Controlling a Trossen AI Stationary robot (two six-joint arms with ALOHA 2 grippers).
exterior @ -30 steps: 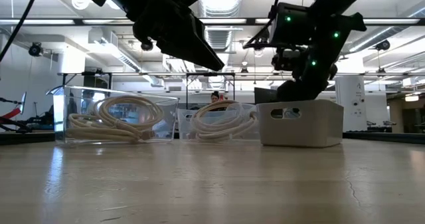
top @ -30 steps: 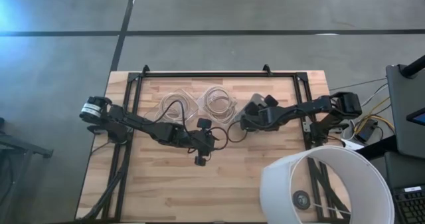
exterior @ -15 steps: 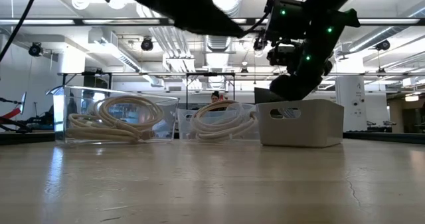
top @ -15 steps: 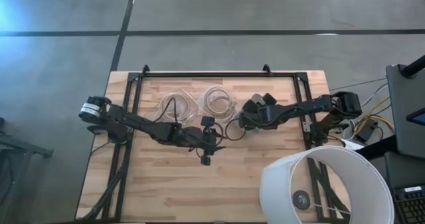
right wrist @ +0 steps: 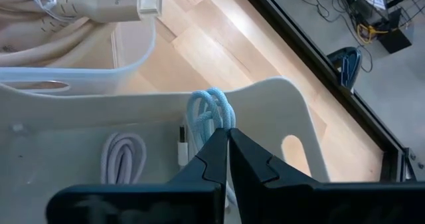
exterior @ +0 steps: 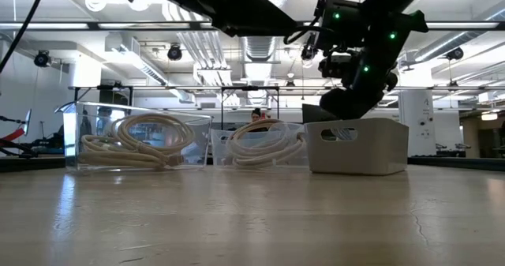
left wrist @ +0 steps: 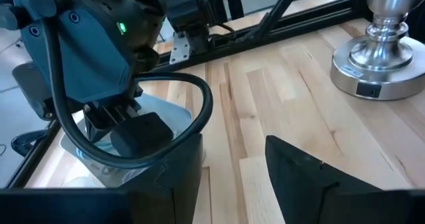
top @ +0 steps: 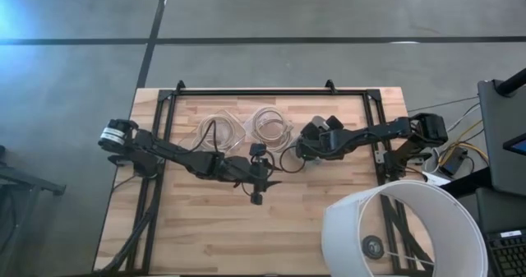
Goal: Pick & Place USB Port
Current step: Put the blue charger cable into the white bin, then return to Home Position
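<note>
A light blue coiled USB cable (right wrist: 211, 111) sits at the tips of my right gripper (right wrist: 228, 144), which is shut on it over the white bin (top: 322, 134) at the table's far middle. A white coiled cable (right wrist: 123, 156) lies inside that bin. My left gripper (left wrist: 232, 164) is open and holds nothing; it hangs raised over the table's middle (top: 261, 178), nearer than the bin, pointing toward the right arm. In the low view the right gripper (exterior: 347, 100) stands just above the bin (exterior: 357, 145). My right gripper pinches the blue cable's bunched loops (right wrist: 214, 121) between its two fingertips. The fingers come slanting down from the table's right side. The loops stick out past the tips, above the bin's rim (right wrist: 279, 88); the fingers hide the rest of the cable.
Two clear containers of cream cables (top: 215, 129) (top: 271, 125) stand left of the bin along the far side. A lamp with a big white shade (top: 403, 232) stands at the near right corner, its metal base (left wrist: 382, 44) on the table. A black frame (top: 255, 92) borders the far edge.
My left gripper has tipped upward from a downward slant to nearly level and risen a little, staying open. In the low view it has passed up toward the picture's top.
</note>
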